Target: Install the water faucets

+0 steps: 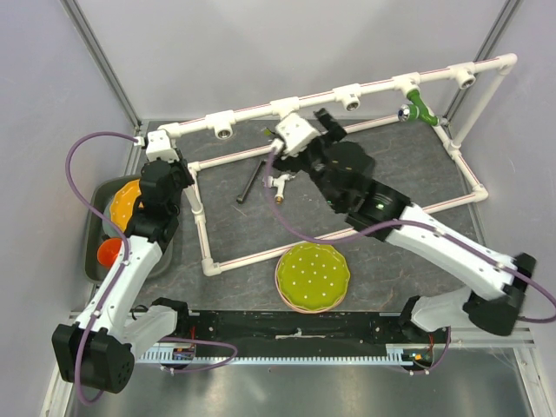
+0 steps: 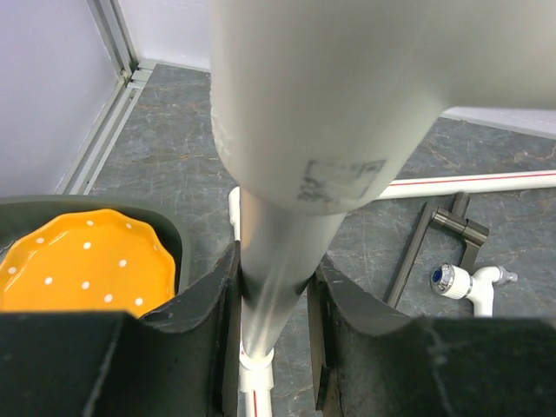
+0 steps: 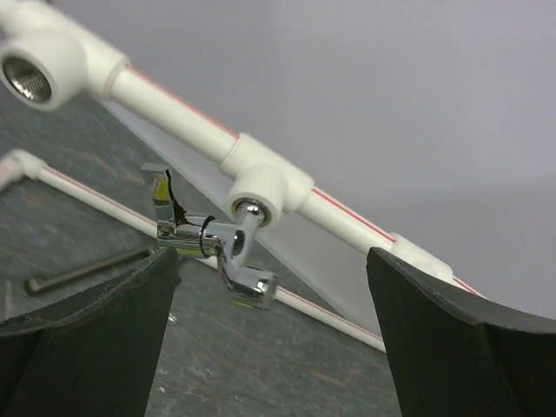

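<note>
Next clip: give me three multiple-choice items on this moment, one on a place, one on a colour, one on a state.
1. The white faucet is:
A) in a tee socket
B) on the table beside the black bar
C) in a bin

2. The plate nearest the arm bases is:
A) blue
B) green
C) red

3. The left gripper is:
A) open over the plate
B) shut on a frame pipe
C) holding the bar

Answers:
1 B, it lies loose next to the bar.
2 B, green with white dots.
3 B, it clamps the pipe from both sides.
</note>
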`<state>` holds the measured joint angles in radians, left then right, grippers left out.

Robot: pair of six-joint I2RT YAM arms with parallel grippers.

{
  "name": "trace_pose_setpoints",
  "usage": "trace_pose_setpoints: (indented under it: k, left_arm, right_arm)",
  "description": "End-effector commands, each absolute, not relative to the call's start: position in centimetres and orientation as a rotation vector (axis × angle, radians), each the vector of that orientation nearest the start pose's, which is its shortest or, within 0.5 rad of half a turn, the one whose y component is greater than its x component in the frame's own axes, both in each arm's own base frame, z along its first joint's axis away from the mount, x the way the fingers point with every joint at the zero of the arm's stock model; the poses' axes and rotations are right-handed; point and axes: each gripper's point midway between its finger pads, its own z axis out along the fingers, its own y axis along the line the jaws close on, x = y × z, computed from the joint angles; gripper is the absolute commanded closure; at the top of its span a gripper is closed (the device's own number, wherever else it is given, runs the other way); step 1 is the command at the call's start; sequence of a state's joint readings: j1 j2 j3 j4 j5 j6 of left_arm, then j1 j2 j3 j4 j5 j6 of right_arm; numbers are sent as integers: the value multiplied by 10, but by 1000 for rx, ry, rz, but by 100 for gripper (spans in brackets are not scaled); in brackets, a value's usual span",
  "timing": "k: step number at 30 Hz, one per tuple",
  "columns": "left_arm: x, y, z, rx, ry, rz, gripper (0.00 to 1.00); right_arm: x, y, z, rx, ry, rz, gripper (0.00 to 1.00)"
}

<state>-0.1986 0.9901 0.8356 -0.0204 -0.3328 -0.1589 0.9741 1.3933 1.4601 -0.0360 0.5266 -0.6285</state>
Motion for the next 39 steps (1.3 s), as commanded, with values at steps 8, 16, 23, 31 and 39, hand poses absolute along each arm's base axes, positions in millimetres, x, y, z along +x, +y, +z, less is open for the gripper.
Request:
trace_pose_setpoints:
  k: [8,16,23,31,39]
  left_arm:
    - [360,-36,305,-268,1636,-124,96]
    - [349,-34,326,-267,1578,-141,81]
    - [322,-34,367,-231,1482,-174,56]
    - [297,-24,405,-216,1397,-143,27]
    - [269,-26,397,-168,1397,-170,16]
  right_arm:
    - [264,223,476,-457,1293,238,2]
    - [251,165,457,-250,1342,199,2]
    - [228,110,437,-132,1330,170,2]
    - [206,57,421,-14,1301,126,2]
    - [183,33,405,4,1183,198,2]
